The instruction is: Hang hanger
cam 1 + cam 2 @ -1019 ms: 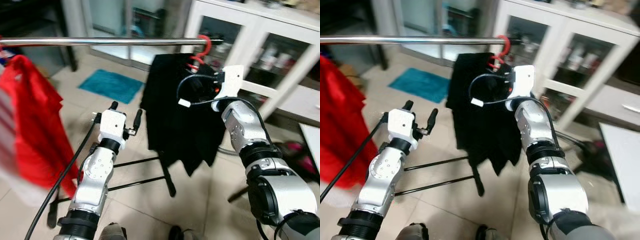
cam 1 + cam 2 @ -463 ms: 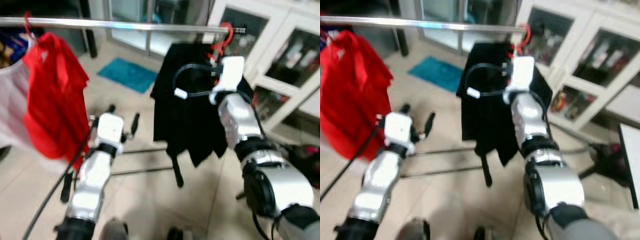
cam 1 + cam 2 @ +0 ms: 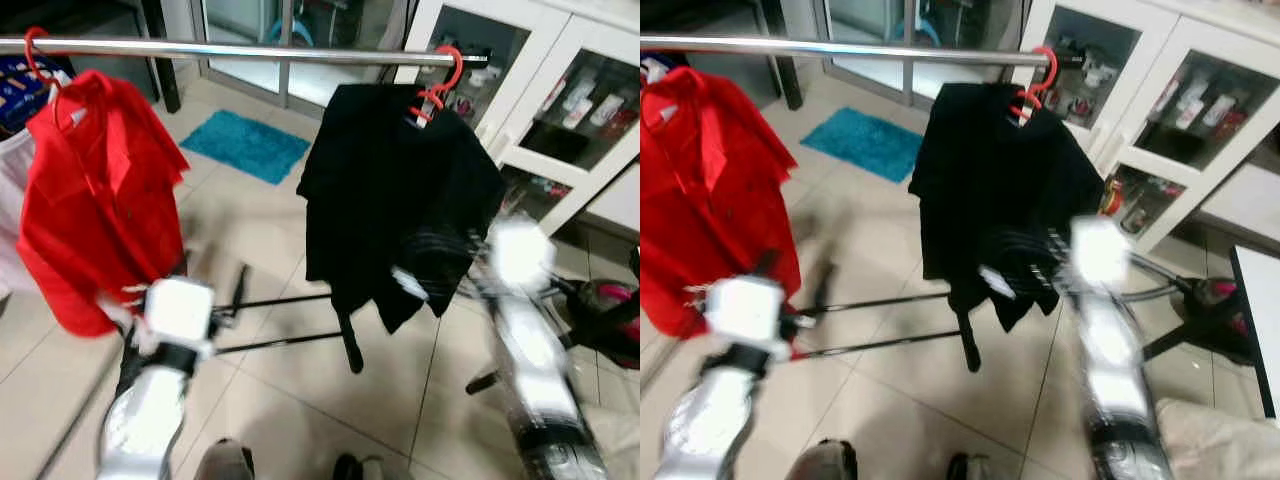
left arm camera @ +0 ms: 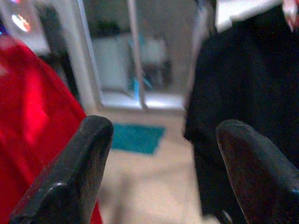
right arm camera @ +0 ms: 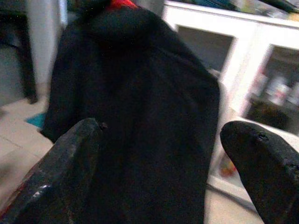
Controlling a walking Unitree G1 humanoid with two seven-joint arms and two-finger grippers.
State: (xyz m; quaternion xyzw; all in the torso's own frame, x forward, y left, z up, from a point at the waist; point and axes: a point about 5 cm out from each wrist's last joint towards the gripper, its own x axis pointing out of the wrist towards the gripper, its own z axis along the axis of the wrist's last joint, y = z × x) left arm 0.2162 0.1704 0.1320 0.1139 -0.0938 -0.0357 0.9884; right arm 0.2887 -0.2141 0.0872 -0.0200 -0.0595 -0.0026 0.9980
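A shiny metal rail (image 3: 250,50) runs across the top of the frame in the head view. At the upper left a red shirt (image 3: 95,195) of soft, creased cloth hangs from it on a red hook, and a strip of white garment (image 3: 8,215) at the left edge is cut off by the frame. Behind it, a fuzzy teal mat (image 3: 245,145) lies on the pale, glossy floor tiles (image 3: 300,390).

At the lower left the left gripper (image 4: 163,172), smeared by motion in the head view, shows in its wrist view two rounded black fingers (image 4: 70,177) spread wide with nothing between them.

Right of centre, the red plastic hanger (image 3: 440,85) is hooked over the rail near its right end and carries a black shirt (image 3: 395,200) of matte, drooping cloth. The hanger sits above and apart from both sets of fingers.

At the lower right the right gripper (image 5: 173,177) is a blur beside the black shirt's right edge; its wrist view shows two black fingers (image 5: 60,172) held wide apart and holding nothing, the black shirt beyond them. White cabinets (image 3: 560,110) with glass doors fill the upper right, their contents too blurred to make out.
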